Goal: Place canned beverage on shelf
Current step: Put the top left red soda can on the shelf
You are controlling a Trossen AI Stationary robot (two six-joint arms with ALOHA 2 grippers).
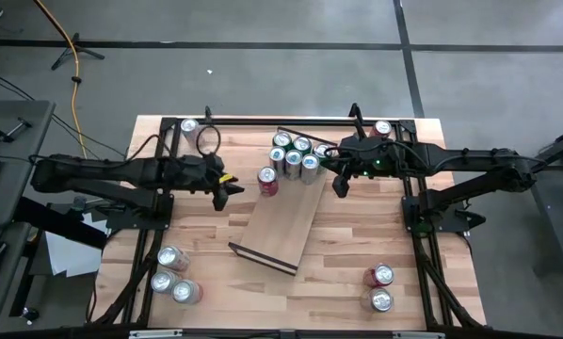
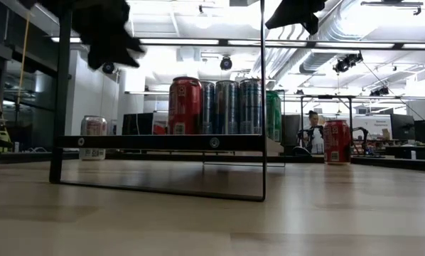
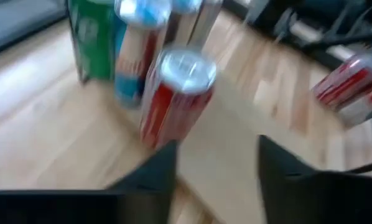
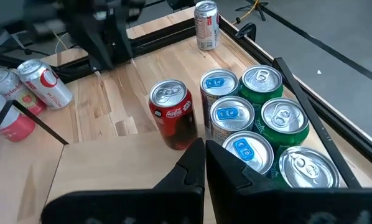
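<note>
Red can (image 1: 268, 181) stands upright on the shelf (image 1: 280, 229), at the board's far end, lid up, long axis vertical. It sits just beside the cluster of blue and green cans (image 1: 295, 154), on that cluster's left-arm side; right wrist view shows a thin gap to the nearest blue can.

Left end effector (image 1: 223, 193) is near the can but apart from it, nothing between its fingers. They look partly open in the left wrist view; frame's blurred, so I can't tell the exact state. Right end effector (image 1: 339, 184) is closed, empty, hanging just beside the cluster on the other side.

Risks as I judge them:
- Can is tall w/ a narrow base. If you swing the left arm sideways near it, a finger could clip the can and tip it into the cluster, domino style.
- Can is close to the board's long edge; a nudge towards the left arm could push it off onto the desk (image 1: 357, 273).
- Shelf lies skewed on the desk, and any bump on the rail (image 1: 263, 259) could shift everything.
- Right arm hangs near the green cans; keep it parked.
</note>
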